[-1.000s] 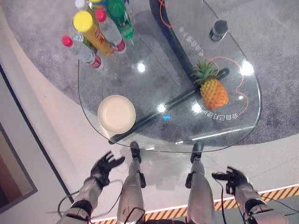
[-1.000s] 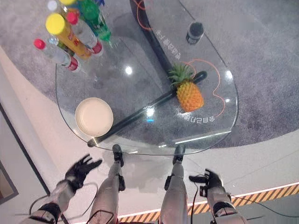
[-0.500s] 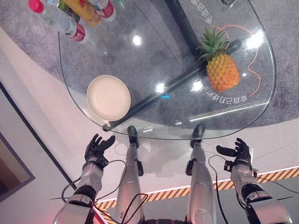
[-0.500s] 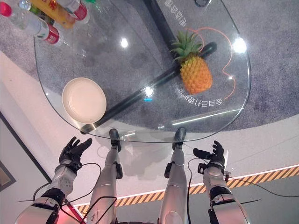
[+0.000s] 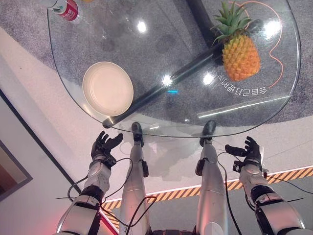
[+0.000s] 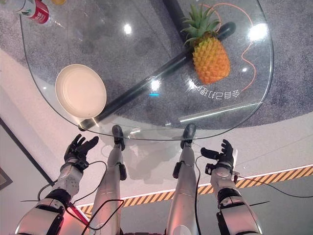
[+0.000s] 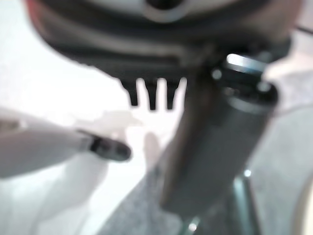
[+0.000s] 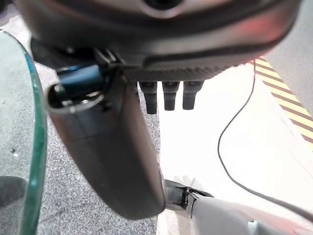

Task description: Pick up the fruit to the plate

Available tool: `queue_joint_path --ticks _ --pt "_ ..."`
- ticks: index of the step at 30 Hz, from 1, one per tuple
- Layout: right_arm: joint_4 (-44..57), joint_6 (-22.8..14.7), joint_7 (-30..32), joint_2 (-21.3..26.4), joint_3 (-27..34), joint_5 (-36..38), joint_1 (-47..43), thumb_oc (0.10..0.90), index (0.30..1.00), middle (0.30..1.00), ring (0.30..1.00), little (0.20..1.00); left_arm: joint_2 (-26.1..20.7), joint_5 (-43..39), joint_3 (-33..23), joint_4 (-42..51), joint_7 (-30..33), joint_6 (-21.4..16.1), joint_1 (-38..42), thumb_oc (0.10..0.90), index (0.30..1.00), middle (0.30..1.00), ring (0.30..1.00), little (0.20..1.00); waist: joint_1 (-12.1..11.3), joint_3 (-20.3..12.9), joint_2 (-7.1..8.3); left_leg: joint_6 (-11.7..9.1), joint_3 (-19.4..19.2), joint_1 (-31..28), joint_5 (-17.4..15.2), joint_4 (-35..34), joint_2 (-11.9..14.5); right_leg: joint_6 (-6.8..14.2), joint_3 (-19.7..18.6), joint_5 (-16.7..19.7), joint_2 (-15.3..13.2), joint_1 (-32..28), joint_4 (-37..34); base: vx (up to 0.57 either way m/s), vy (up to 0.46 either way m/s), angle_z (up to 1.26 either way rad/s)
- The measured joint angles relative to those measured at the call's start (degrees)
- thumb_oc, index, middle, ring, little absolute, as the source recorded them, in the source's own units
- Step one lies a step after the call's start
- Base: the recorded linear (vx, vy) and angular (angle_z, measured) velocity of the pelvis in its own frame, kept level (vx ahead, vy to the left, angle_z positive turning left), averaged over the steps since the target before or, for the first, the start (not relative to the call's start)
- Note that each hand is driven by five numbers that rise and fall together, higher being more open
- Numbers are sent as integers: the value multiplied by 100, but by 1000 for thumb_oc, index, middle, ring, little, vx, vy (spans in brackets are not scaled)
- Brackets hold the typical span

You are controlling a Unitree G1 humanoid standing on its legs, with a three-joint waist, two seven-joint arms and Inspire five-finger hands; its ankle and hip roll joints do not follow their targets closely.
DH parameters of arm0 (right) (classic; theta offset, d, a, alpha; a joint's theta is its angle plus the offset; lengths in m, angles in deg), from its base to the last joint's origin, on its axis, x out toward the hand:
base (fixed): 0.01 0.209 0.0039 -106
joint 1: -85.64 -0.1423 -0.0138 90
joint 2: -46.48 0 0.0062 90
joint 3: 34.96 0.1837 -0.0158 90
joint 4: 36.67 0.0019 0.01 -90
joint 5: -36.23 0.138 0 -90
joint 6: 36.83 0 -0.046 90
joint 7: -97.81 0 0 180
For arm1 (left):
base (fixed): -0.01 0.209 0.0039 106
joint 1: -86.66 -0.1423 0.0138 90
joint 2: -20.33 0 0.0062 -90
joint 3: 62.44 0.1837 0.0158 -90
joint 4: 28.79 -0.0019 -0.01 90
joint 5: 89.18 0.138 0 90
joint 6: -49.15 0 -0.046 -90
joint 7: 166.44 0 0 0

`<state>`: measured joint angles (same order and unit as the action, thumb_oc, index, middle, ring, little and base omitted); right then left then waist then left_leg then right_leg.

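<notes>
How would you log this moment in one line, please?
pineapple: on glass table, apart from plate | left hand: open | right hand: open

Wide bare stretch of glass table [image 5: 146, 58] between plate [image 5: 107, 88] and pineapple [image 5: 239, 56] for me to pass; bottle [image 5: 63, 7] stands far-left, beyond plate.

Silver-grey left arm [image 5: 94, 180] and right arm [image 5: 274, 215], at the lower corners, end in a black left hand [image 5: 103, 147] and right hand [image 5: 248, 151].
</notes>
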<state>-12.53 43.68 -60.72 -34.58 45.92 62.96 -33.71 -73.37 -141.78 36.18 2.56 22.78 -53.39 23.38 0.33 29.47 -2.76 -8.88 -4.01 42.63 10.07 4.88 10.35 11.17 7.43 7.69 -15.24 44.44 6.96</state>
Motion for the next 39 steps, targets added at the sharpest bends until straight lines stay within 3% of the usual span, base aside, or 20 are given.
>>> queue_joint_path --ticks 11,16,22,27,32,35,39 --pt "-29 13 361 119 5 110 -172 800 900 900 900 900 -90 198 29 12 56 73 11 800 900 900 900 900 -10 0 0 -9 24 60 -4 20 -7 -23 4 -9 -12 71 82 2 -6 0" --pt "-16 -28 750 497 306 794 -217 800 900 900 900 900 -223 255 184 14 53 142 11 800 900 900 900 900 -16 1 3 -9 34 55 -2 46 -15 -24 3 -14 -19 64 113 7 -36 1" --pt "47 -249 1657 1093 605 1227 -542 800 900 900 900 900 -238 304 238 16 53 217 11 800 900 900 900 900 -10 8 15 -3 55 55 -6 92 -15 -30 5 -13 -19 51 146 2 -5 0" --pt "472 -479 2200 1317 711 1665 -868 800 900 900 900 900 -286 303 334 16 54 226 8 800 900 900 900 900 -19 18 32 -2 61 58 -7 100 -16 -37 6 -7 -21 47 145 0 0 0" --pt "1234 -1017 2760 1343 797 1989 -1089 800 900 900 900 900 -329 301 426 71 65 248 -4 800 900 900 900 900 -36 32 55 2 67 72 -9 96 -43 -34 12 -11 -43 51 132 7 26 1" --pt "1941 -1296 3149 1352 787 1914 -1086 800 900 900 900 900 -332 299 428 151 107 234 -10 800 900 900 900 900 -38 33 56 5 70 83 -12 92 -57 -34 12 -10 -56 60 119 6 41 1" --pt "3091 -1513 3728 1354 788 1229 -1089 800 900 900 900 900 -331 299 421 173 114 228 -31 800 900 900 900 900 -36 34 56 7 69 81 -14 38 -66 -33 10 -2 -58 72 73 12 54 -1"
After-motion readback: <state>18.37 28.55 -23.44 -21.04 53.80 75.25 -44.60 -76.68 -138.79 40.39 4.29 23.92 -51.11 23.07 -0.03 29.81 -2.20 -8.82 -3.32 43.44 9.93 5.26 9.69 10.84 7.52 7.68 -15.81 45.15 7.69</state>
